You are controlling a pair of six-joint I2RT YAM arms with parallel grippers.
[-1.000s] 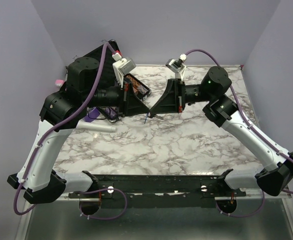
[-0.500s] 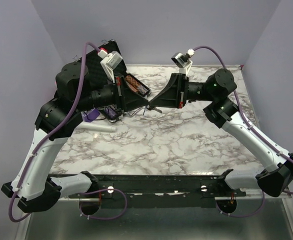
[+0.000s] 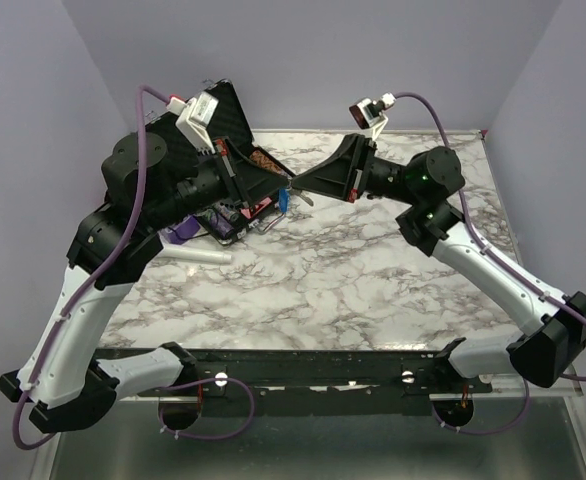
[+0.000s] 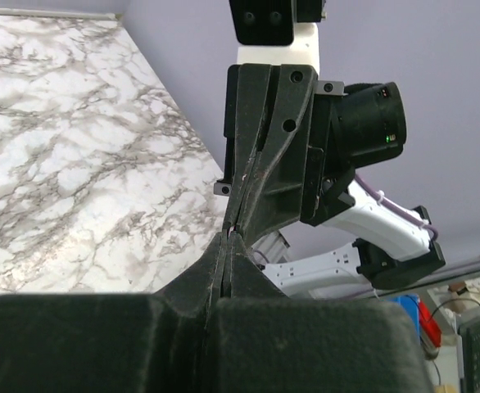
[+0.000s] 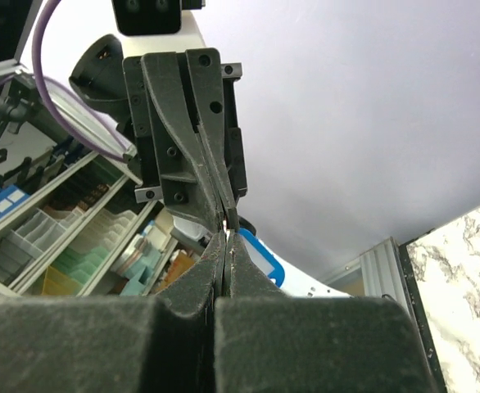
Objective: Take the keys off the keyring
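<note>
1. nearest, along the bottom of the frame: black rail [image 3: 313, 362] on the table's near edge, an arm base bolted at each end.
2. middle of the frame: broad stretch of bare marble table [image 3: 373, 300], white with grey veins.
3. left of centre on the marble: a white tube [image 3: 201, 256] and a purple item [image 3: 183, 232], partly tucked under the left arm, beside an open black case [image 3: 231, 110] of small parts.
4. upper centre, raised off the marble: left gripper [image 3: 279, 182] and right gripper [image 3: 301, 186] meeting tip to tip, both pinched fully closed. same in each wrist view, with own fingers pressed flat and the other's tips touching just beyond.
5. hanging just under that meeting point: the keyring, told by its small blue tag [image 3: 285, 200]. ring wire and keys too thin to make out, so impossible to tell which gripper pinches which part.
6. changed within the last second: both grippers already high over the table, now slightly higher and nearer the far edge, still joined, with the tag swung into plain view. judged a twist-and-pull step in hand, no key visibly freed yet.
7. room to move: open below and to the right of the pinch. tight on the left, with the case just beneath. far table edge and lilac wall [image 3: 303, 60] close behind.
</note>
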